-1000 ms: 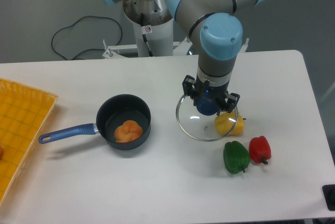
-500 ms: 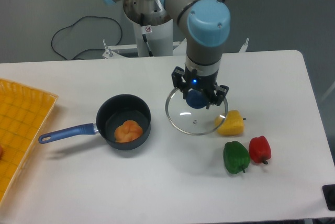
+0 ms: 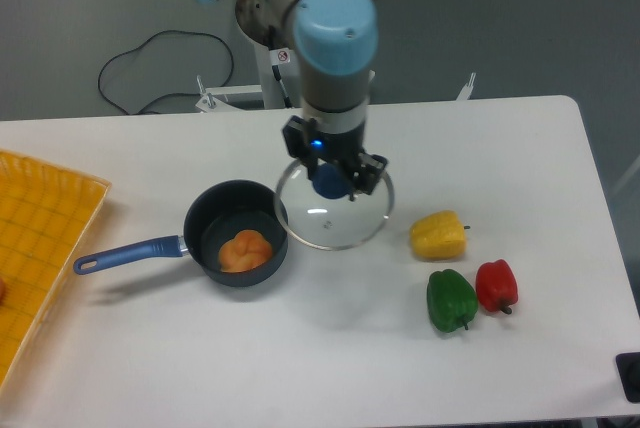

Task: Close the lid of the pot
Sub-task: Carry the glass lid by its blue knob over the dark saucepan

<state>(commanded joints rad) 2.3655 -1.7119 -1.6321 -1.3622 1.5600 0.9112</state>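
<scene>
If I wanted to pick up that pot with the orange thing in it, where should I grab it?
Probably by the long blue handle, which sticks out to the left of the pot, coming from above near its free end. The bowl is wide and round, and the gripper holding the lid crowds its right side.

single fixed camera, high, in front of the white rectangular table [image 3: 300, 368], looking down and across toward the grey-and-blue robot arm base [image 3: 290, 48]; medium distance, whole tabletop visible.

Your arm reaches down from above, wrist vertical, with the gripper [image 3: 330, 181] clamped on the lid [image 3: 334, 218] knob.
</scene>
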